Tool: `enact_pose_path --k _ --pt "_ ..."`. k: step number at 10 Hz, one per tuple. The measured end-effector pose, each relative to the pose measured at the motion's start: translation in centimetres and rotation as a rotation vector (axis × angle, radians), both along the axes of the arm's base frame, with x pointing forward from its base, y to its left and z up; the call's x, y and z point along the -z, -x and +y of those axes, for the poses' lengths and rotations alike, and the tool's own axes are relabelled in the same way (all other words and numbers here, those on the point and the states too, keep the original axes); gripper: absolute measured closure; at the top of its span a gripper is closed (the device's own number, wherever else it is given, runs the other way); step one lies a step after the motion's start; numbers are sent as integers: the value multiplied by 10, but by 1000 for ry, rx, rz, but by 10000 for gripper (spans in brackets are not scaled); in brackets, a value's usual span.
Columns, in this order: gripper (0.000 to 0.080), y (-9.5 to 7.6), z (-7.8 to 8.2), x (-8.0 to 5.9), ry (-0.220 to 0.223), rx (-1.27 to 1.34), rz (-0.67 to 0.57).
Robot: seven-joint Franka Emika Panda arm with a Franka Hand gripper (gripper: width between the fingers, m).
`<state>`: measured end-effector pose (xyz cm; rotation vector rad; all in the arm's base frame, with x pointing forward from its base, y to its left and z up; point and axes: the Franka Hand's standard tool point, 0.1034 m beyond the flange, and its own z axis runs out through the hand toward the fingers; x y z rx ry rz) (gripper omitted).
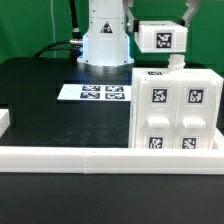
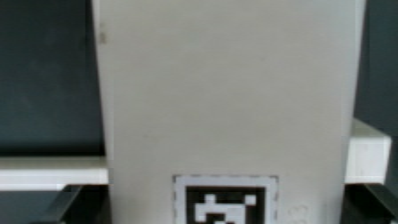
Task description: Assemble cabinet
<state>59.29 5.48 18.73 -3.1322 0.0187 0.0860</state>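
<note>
Standing upright on the counter (image 1: 40,95) at the exterior view's right, just behind the white rail (image 1: 70,158), the cabinet (image 1: 175,110) is showing its four-tag face to the camera, long axis vertical; above it the end effector (image 1: 188,14) is clamping a white tagged panel (image 1: 161,38) in the air

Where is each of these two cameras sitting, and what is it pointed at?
Exterior view: off the arm, facing the table over a white rail; shows the robot's base, the cabinet, and the gripper holding a white panel aloft.
Wrist view: on the wrist, looking along the gripper at that panel close up; dark shapes beside it may be fingers.
Shared: the white panel.
</note>
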Motion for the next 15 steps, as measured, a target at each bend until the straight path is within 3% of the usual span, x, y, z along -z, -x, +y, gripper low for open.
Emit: enact_pose_path --k 2,4,7,12,15 --pt "245 -4 4 3 1 3 0" --pt "245 -12 19 10 6 19 -9" --pt "245 -18 30 10 7 27 -23" --pt "245 -20 23 11 2 -4 -26" --pt "245 -20 22 22 5 -38 -29"
